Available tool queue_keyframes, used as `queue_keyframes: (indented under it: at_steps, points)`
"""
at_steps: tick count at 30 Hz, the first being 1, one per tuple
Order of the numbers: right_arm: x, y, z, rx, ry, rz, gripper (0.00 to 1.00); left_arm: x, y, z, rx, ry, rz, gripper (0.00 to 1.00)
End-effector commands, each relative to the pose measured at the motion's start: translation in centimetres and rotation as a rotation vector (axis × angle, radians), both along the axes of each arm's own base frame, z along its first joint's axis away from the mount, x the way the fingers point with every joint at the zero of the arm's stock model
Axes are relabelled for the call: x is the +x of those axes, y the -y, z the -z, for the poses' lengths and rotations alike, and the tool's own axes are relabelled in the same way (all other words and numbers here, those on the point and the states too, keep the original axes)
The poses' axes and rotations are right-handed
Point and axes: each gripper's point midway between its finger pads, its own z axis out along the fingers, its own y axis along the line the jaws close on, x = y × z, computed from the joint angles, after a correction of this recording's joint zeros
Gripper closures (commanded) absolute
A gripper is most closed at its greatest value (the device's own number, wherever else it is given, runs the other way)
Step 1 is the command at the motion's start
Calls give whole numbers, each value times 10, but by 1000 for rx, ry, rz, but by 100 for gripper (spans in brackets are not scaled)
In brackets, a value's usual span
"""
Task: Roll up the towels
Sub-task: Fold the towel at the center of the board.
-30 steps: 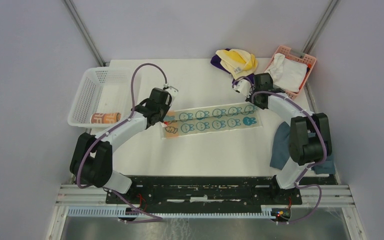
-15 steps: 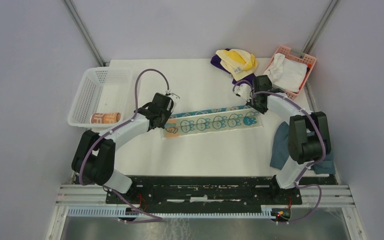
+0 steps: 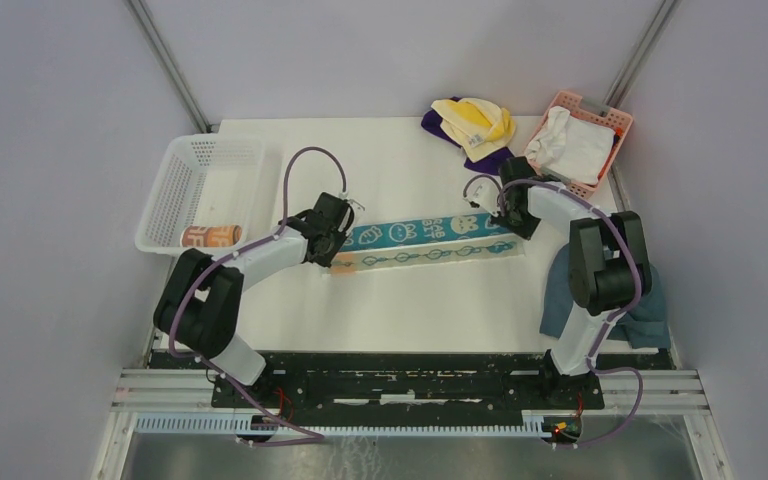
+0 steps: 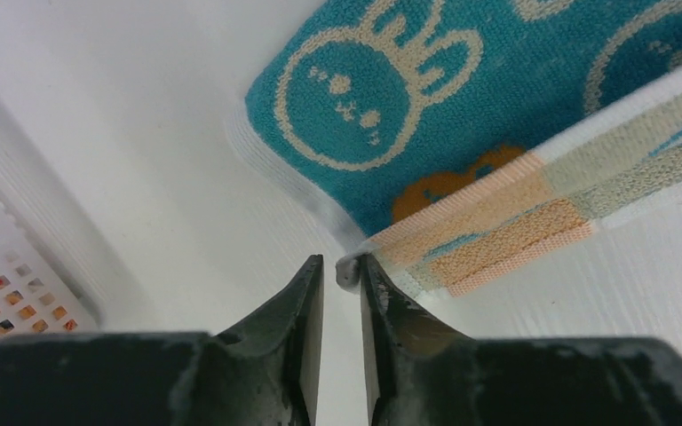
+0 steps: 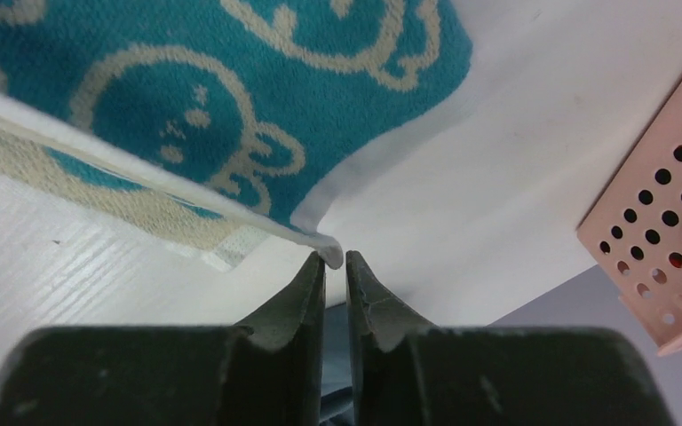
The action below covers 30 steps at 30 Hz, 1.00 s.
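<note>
Teal rabbit towel (image 3: 410, 232), folded into a strip, lies midway between the table (image 3: 390, 310) edges.
Its long axis runs left to right; the left gripper (image 4: 342, 266) and right gripper (image 5: 335, 259), both barely parted, hold nothing, with the towel's corners at their tips.

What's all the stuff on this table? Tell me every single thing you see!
teal towel with white rabbit faces: one, teal, folded into a long strip mid-table
white plastic basket: one, white, table's left side
rolled orange printed towel: one, orange, inside the white basket
pale yellow towel: one, yellow, heaped at the far edge
deep purple towel: one, purple, under the yellow one
pink perforated basket: one, pink, far right corner
white cloth: one, white, in the pink basket
blue-grey cloth: one, dull blue-grey, right edge
white table: one, white, under everything
left hand: one, black, slightly open at the teal towel's left corner
right hand: one, black, slightly open at its right corner
</note>
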Motion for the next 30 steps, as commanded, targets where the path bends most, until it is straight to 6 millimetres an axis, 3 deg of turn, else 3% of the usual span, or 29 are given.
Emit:
queue_keyframes:
  at_steps: [1, 8, 13, 16, 19, 24, 30]
  points:
    - [4, 3, -25, -23, 5, 14, 78, -2, -3, -10, -7, 13, -47, 67]
    - [0, -14, -70, 49, 43, 54, 61, -2, 6, -45, -103, 108, -81, 55]
    - [13, -29, -115, 178, 227, 212, 55, -5, 5, -88, -239, 251, -160, 49]
    - [22, -41, -130, 326, 368, 355, 51, -12, 3, -106, -334, 324, -217, 45]
    - [19, -47, -129, 427, 427, 493, 49, -22, 4, -112, -426, 349, -267, 42]
    - [1, -54, -107, 535, 422, 692, 47, -31, 2, -108, -539, 368, -398, 40]
    - [-11, -52, -80, 586, 395, 830, 48, -27, 28, -98, -700, 312, -445, 41]
